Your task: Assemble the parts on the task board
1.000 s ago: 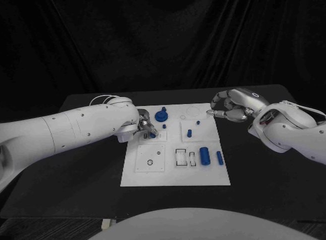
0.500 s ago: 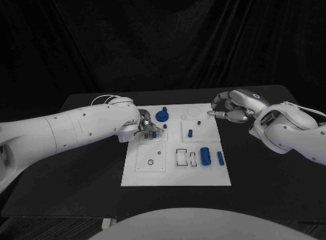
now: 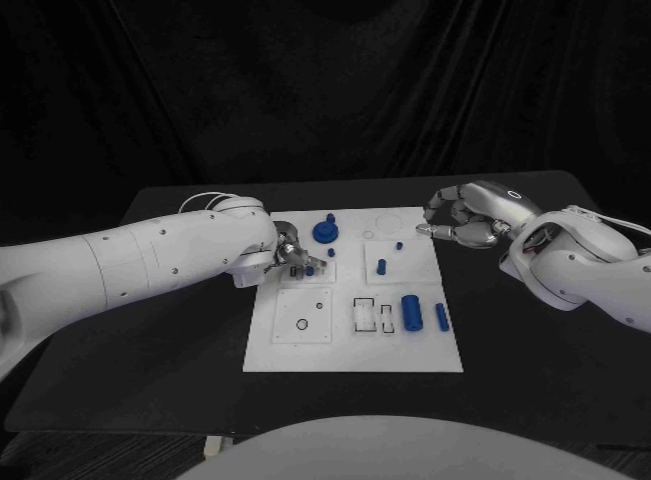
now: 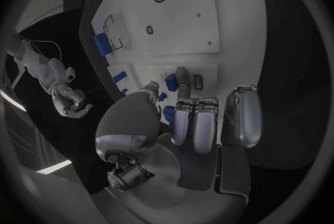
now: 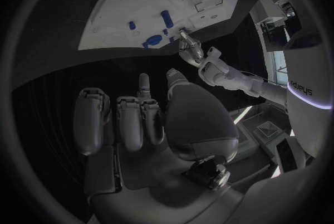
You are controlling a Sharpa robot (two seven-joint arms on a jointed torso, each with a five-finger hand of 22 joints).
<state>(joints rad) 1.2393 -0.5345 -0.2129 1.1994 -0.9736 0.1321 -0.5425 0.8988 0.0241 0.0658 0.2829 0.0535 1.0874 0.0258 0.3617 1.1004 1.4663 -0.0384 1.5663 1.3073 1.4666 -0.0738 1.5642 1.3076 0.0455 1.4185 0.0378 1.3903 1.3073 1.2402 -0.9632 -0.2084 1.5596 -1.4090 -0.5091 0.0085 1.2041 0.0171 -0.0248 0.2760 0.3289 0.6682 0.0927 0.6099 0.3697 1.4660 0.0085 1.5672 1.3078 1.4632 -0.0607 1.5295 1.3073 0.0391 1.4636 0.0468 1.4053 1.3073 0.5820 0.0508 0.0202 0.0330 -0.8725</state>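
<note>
Board (image 3: 351,350): the left robot hand (image 3: 292,258) hovers by a small blue peg (image 3: 309,268), holding nothing. The right robot hand (image 3: 462,218) hangs curled, holding nothing.

The task board (image 3: 351,345) lies mid-table (image 3: 556,350). The left hand (image 3: 292,258) hangs over its far-left part — the right hand (image 3: 462,222) hovers just off its far-right corner.
</note>
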